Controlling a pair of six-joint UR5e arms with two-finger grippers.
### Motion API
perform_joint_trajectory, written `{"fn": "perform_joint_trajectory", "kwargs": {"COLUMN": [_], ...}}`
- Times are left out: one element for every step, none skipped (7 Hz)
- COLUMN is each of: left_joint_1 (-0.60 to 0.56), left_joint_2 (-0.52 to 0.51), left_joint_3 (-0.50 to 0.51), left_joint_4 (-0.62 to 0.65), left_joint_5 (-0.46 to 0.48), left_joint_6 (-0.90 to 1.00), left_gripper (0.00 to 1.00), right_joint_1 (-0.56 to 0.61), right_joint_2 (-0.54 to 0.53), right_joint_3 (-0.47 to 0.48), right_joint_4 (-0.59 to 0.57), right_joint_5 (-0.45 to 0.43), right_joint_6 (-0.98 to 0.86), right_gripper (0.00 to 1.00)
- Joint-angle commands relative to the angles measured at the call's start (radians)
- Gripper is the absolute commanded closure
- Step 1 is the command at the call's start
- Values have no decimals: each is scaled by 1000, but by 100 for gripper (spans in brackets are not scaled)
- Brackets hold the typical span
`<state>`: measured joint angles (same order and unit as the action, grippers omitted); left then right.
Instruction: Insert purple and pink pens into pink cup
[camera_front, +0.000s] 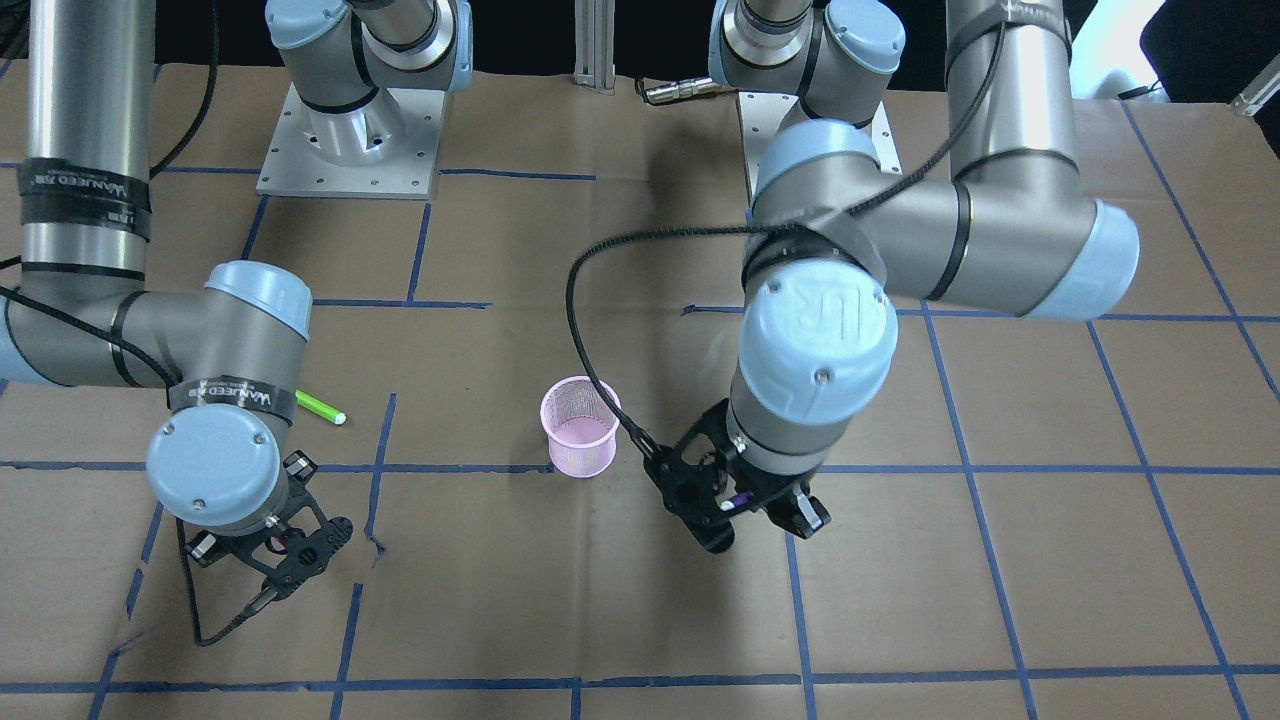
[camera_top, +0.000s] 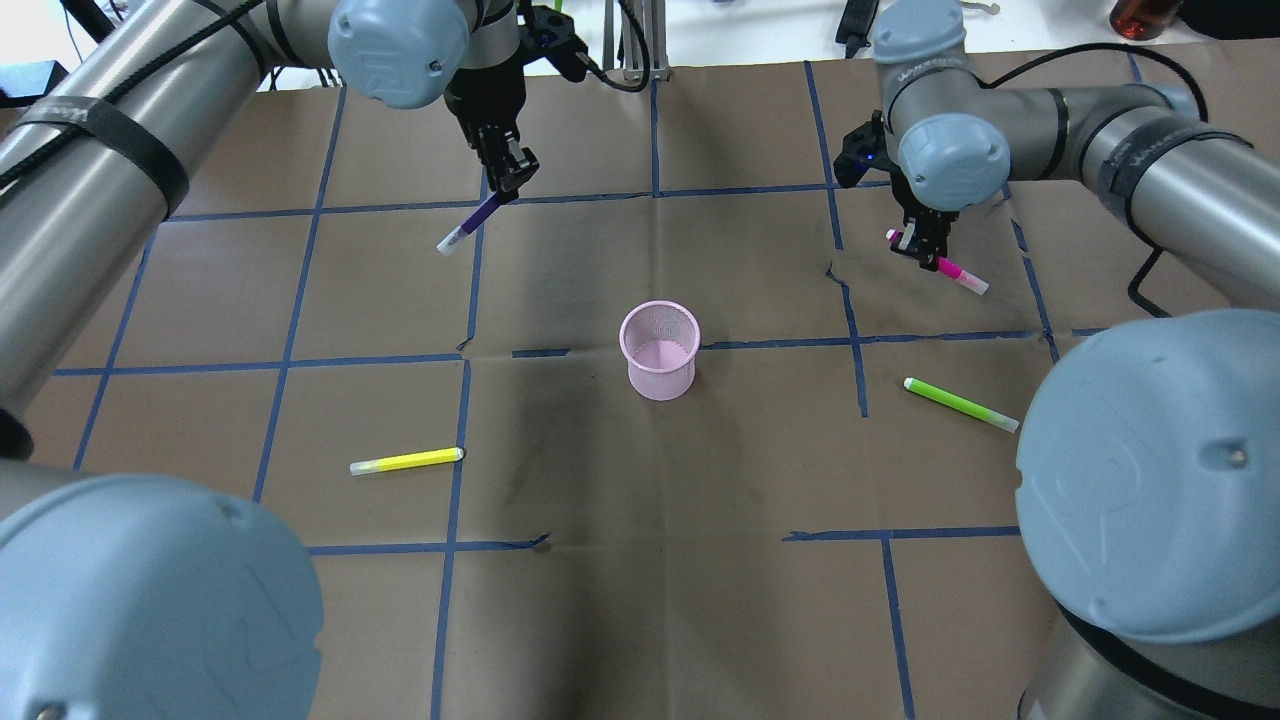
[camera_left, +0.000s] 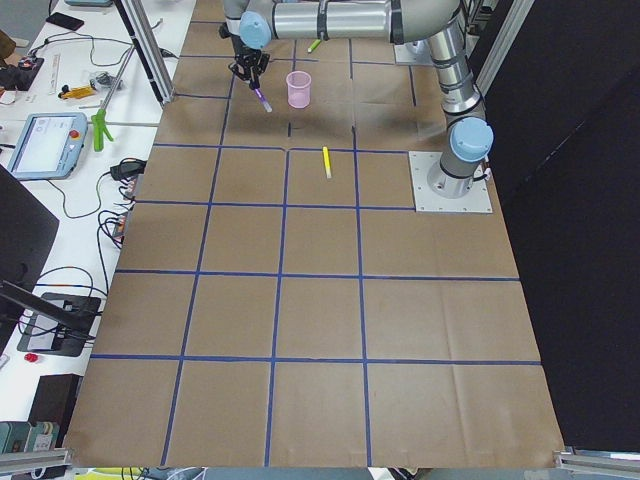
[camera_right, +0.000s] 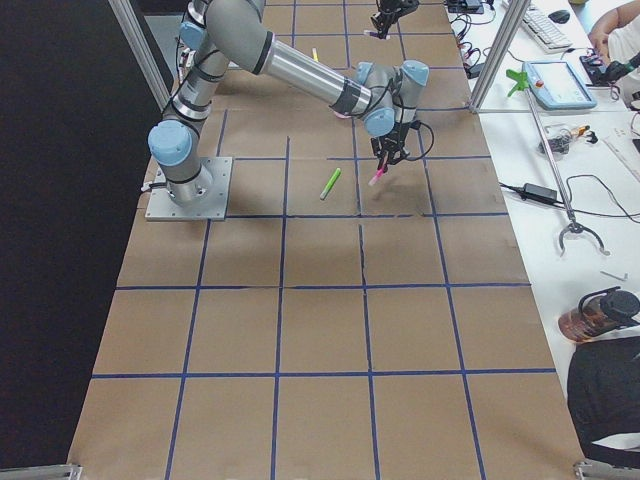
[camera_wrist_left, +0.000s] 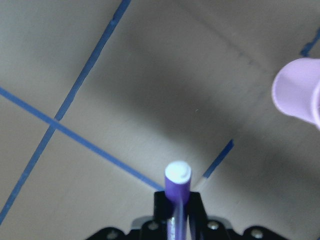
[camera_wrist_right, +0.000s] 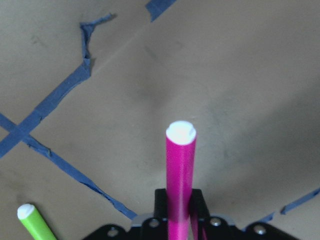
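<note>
Though the left hand (camera_top: 507, 175) holds the purple pen (camera_top: 470, 225) and the right hand (camera_top: 925, 245) the pink pen (camera_top: 955, 270), the pink cup (camera_top: 659, 350) between them looks empty.

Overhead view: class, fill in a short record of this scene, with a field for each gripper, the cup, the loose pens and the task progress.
left gripper: shut on the purple pen
right gripper: shut on the pink pen
cup: pink mesh, upright, empty, mid-table between the arms
yellow pen: lying on the table, robot's left side
green pen: lying on the table, robot's right side
progress: neither held pen is in the cup yet
</note>
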<state>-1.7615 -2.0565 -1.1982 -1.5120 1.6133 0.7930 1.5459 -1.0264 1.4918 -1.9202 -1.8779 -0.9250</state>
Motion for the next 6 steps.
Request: {"fn": "perform_joint_trajectory", "kwargs": {"left_joint_1": [-62, -65, -65, -65, -65, -70], "left_joint_2": [170, 249, 303, 333, 352, 373], "left_joint_3": [-100, -180, -264, -340, -392, -434], "left_joint_4": [2, 16, 94, 202, 292, 411], "left_joint_5": [-94, -134, -204, -272, -292, -353], "left_joint_6": [0, -3, -6, -6, -6, -2], "left_gripper": [100, 100, 100, 100, 100, 100], "right_joint_1": [0, 0, 2, 2, 2, 2], "right_joint_2": [-130, -203, -275, -328, -375, -417], "right_joint_3": [4, 7, 8, 15, 12, 12], "right_joint_4": [4, 7, 13, 39, 102, 128], "right_joint_5": [13, 14, 17, 87, 139, 210], "right_joint_6": [-171, -246, -356, -467, -498, -499], "right_gripper": [97, 97, 97, 96, 96, 96]}}
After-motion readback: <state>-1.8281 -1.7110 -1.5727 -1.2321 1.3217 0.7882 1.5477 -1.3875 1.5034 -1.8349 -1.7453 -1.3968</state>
